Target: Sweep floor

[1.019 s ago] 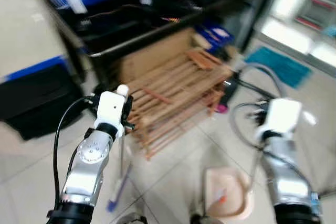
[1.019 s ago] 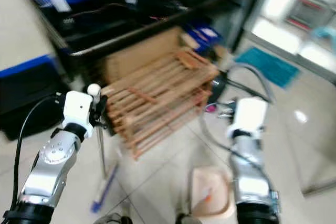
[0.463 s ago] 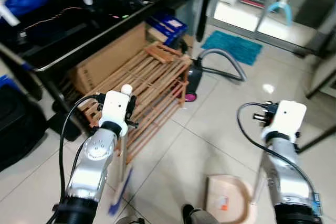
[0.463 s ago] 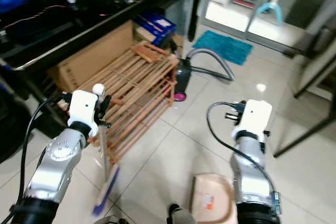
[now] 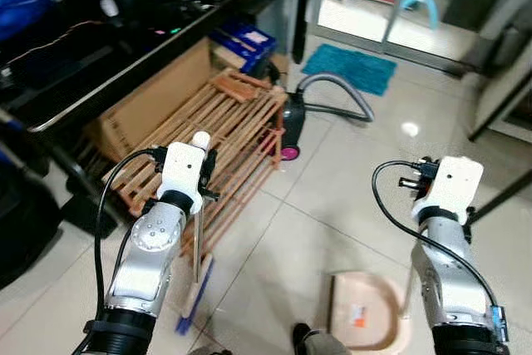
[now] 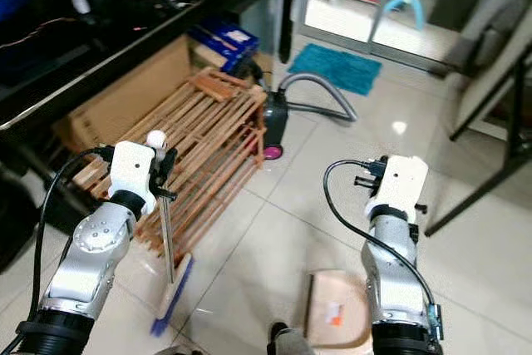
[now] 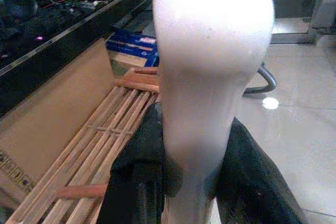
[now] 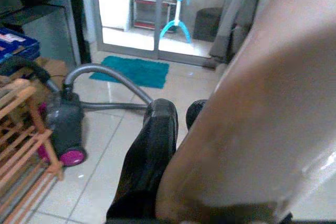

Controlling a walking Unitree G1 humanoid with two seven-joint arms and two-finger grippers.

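Observation:
My left gripper [image 7: 194,145] is shut on the broom's white-knobbed handle [image 5: 199,143], with a black finger [image 7: 139,177] on each side. The thin shaft runs down to the broom head [image 5: 195,297], whose blue bristles rest on the tiles beside the wooden rack. My right gripper [image 8: 181,109] is shut on the beige dustpan handle [image 8: 252,119]. The dustpan [image 5: 370,326] sits on the floor below my right arm, with a small orange scrap [image 5: 357,315] inside.
A wooden slatted rack [image 5: 233,122] leans at the left, in front of a cardboard box [image 5: 154,97] under a black table [image 5: 158,47]. A dark vacuum cleaner [image 5: 293,126] with a grey hose [image 5: 337,85] stands beyond, near a teal mat [image 5: 349,68]. Open tiles lie ahead at centre right.
The whole picture has swung and sharpened, so the camera moved. Both arms keep the same pose, still holding broom and dustpan.

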